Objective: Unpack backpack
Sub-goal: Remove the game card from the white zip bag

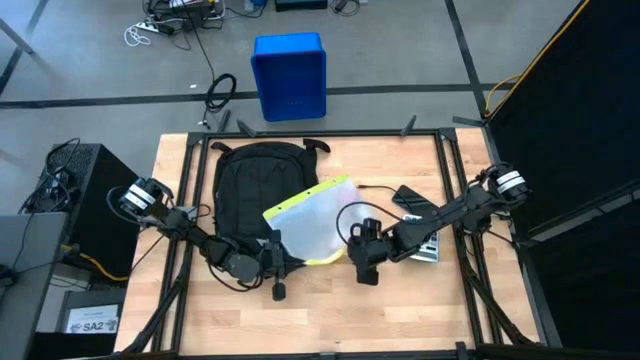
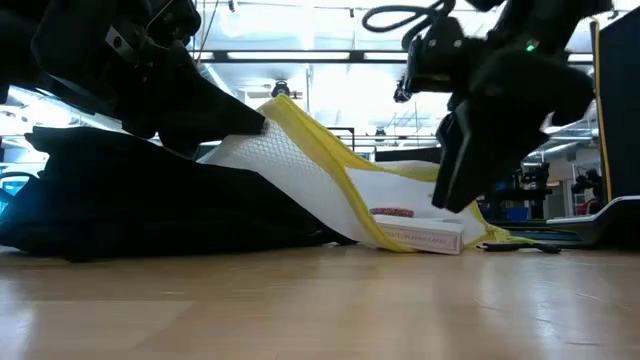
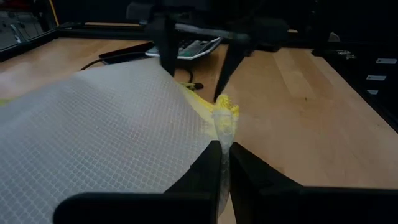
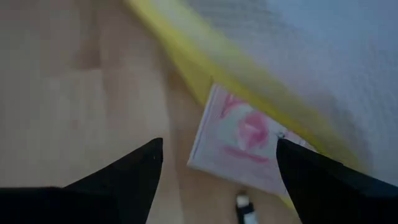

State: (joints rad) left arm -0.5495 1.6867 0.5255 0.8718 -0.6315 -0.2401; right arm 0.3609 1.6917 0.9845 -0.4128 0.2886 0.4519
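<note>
Mesh pouch fully out of the backpack [image 1: 247, 182]

Left gripper [image 3: 222, 163] pinched the pouch [image 1: 312, 220] edge; right gripper [image 4: 217, 163] gaped over a pink-printed box [image 4: 249, 144], writing unreadable.

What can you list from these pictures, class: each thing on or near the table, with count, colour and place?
Large black fabric backpack: one, black, table's left half.
White mesh pouch with yellow trim: one, white and yellow, lying partly on the backpack, at table centre.
Small white box with pink print: one, inside the pouch's low end.
Calculator: one, grey, under the right arm.
Flat black device: one, table's right side.
Blue plastic bin: one, floor beyond the table.
Left hand: shut on the pouch's edge.
Right hand: open above the box.
</note>
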